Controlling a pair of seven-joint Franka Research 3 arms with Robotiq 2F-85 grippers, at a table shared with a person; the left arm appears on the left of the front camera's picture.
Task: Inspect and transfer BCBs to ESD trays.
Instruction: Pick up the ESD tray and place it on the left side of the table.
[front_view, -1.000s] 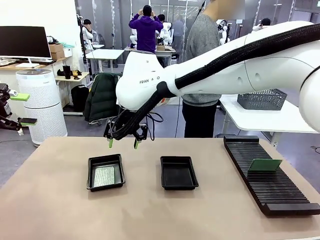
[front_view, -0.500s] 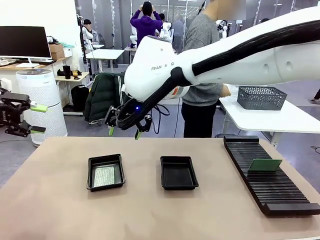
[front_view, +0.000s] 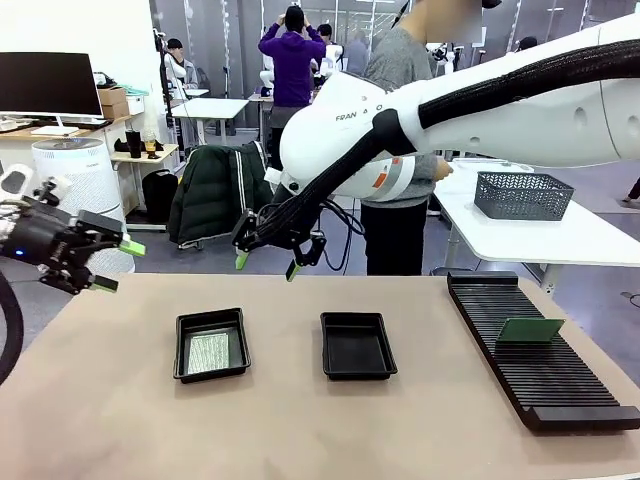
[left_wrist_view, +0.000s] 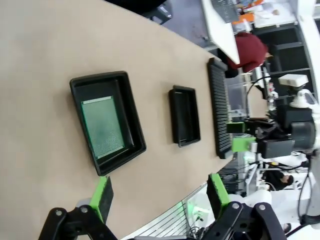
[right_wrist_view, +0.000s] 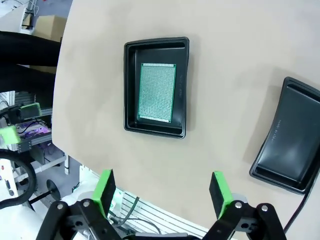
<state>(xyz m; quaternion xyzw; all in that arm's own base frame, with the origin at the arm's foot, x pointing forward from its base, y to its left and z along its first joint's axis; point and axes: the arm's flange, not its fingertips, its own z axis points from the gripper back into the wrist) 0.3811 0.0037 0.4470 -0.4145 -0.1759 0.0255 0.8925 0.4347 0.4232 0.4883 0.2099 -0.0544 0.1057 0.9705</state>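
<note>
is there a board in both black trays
No, only the left tray holds a green board; the other tray lies empty.

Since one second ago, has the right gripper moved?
Yes. The right gripper has risen and shifted toward picture right, away from the left ESD tray and toward the empty ESD tray.

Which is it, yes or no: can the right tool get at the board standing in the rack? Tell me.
Probably yes: the right tool hangs open and empty, and nothing covers the board standing in the rack.
</note>
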